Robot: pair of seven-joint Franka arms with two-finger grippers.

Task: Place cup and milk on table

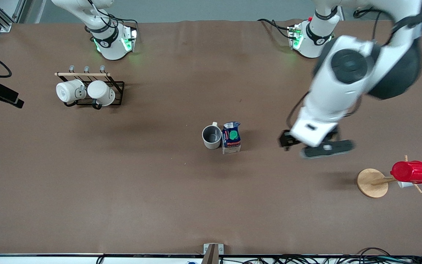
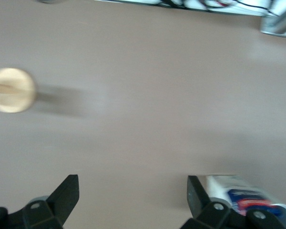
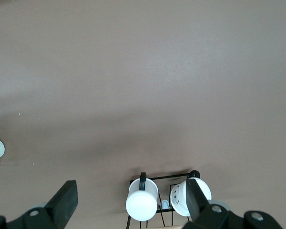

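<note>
The cream-white cup (image 1: pixel 211 136) stands upright on the brown table (image 1: pixel 159 205) near its middle, grey inside showing. The blue and white milk (image 1: pixel 231 137) stands upright right beside it, toward the left arm's end, green cap up. My left gripper (image 1: pixel 319 146) hangs over bare table between the milk and a wooden stand. In the left wrist view it (image 2: pixel 132 193) is open and empty, with the milk (image 2: pixel 243 196) beside one finger. My right gripper (image 3: pixel 132 190) is open and empty, high over a mug rack (image 3: pixel 157 180); it shows at the left edge of the front view.
A black wire rack (image 1: pixel 90 90) with two white mugs (image 1: pixel 70 91) with black handles stands near the right arm's base. A wooden stand (image 1: pixel 372 182) carrying a red ribbed cup (image 1: pixel 410 171) stands toward the left arm's end, nearer the front camera; its round base shows in the left wrist view (image 2: pixel 12 89).
</note>
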